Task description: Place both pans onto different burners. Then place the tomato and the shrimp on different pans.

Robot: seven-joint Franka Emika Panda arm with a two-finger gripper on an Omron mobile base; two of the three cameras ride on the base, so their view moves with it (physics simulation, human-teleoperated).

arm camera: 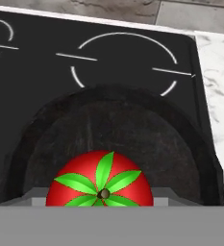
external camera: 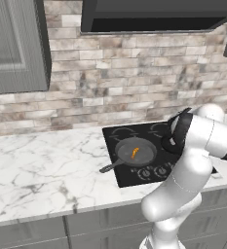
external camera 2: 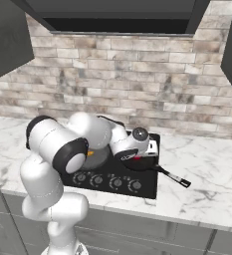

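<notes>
On the left, in the left base view, you see the marble surface running to the black cooktop, where the grey skillet sits over a front burner with its short handle pointing left toward the surface; the orange shrimp lies in the middle of it. In this view the white arm covers the right half of the cooktop, so you cannot see the second pan from here. In the right base view you see what that hides: the blacker pan rests on the right side of the cooktop, its long thin handle reaching right and out over the marble, while the wrist hangs directly above it and a sliver of red shows under the hand. Here the skillet is mostly masked by the elbow. The hand view gives you the detail the base views lack: the tomato, red with a green star top, sits low in the frame just over the floor of the blacker pan, with a grey burner ring empty behind the pan and marble at the far right. The gripper points down at the pan; the jaws appear spread to either side of the tomato, but you cannot tell whether they press on it.
</notes>
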